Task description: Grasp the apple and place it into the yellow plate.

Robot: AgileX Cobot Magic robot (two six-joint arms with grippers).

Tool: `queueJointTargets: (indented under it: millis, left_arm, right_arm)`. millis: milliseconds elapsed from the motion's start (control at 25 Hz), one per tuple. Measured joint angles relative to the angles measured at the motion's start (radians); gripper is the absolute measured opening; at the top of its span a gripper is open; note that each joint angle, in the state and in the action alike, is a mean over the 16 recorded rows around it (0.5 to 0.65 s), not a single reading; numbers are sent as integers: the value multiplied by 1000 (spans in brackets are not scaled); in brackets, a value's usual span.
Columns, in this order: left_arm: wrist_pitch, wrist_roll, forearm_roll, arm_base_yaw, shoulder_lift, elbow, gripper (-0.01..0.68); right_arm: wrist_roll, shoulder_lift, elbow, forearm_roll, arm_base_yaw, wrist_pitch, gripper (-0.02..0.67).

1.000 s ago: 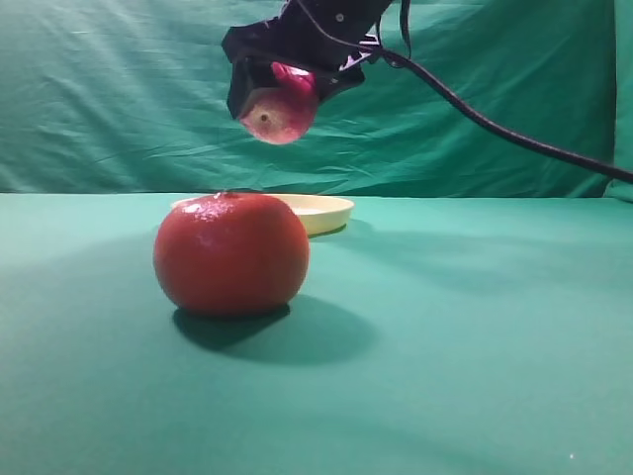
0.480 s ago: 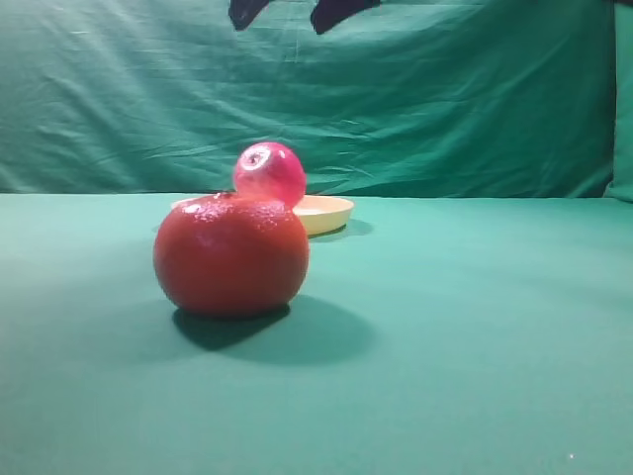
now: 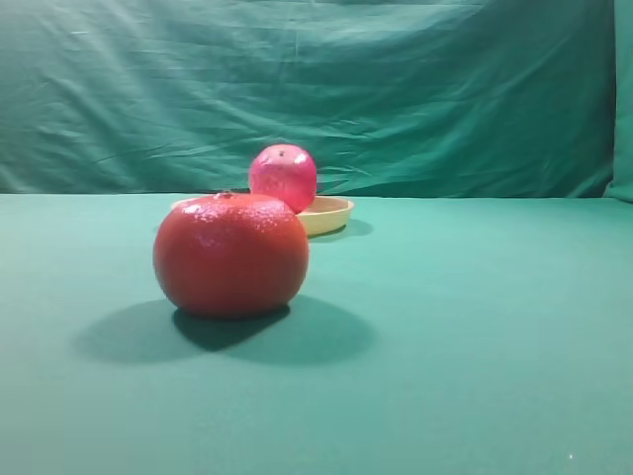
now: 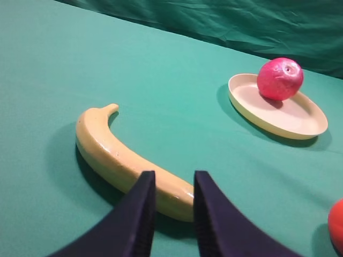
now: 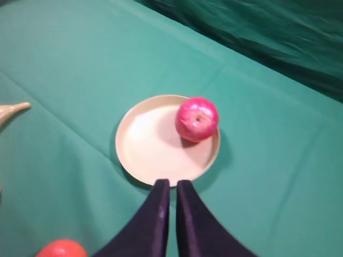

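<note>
Green cloth covers the worktop [image 3: 475, 327] and hangs as a wrinkled backdrop behind it. On that cloth the apple [image 5: 197, 119] sits inside the yellow plate [image 5: 144, 147], resting against the plate's inner rim rather than at its middle, stem dimple turned up and slightly sideways. The left wrist view agrees: the apple [image 4: 280, 78] is on the plate [image 4: 289, 115], near its far edge, with nothing gripping it. From the exterior view the apple [image 3: 283, 177] shows above the plate [image 3: 331, 212], partly behind the large orange-red fruit [image 3: 230, 253] that stands nearer the camera.

The right hand [image 5: 170, 214] is above and just short of the plate, its two fingers nearly together with only a thin gap and nothing between them. The apple lies ahead of it and a little to one side. The left hand [image 4: 170, 214] is low over the worktop, its fingers a narrow gap apart and empty, just in front of a banana [image 4: 126, 160] that lies lengthwise across its path. The plate and apple are well off from it, up and to the side, so the right hand is the nearer of the two.

Judged from this, the placing looks done; the only risk I see is the apple, being round and close to the low rim, rolling off if nudged.
</note>
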Motion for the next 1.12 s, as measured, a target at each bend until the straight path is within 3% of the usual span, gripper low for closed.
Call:
queueJointTargets:
  millis: [200,560,1120]
  left_arm:
    - [0,0,0,0,0,0,157]
    - [0,0,0,0,0,0,157]
    - [0,0,0,0,0,0,157]
  right_arm:
    - [85,-228,177,-73,0,-41,0]
    - [105,-639,506,-92,0,-88,0]
    - [107,-887,682,-134,-25,-31,0]
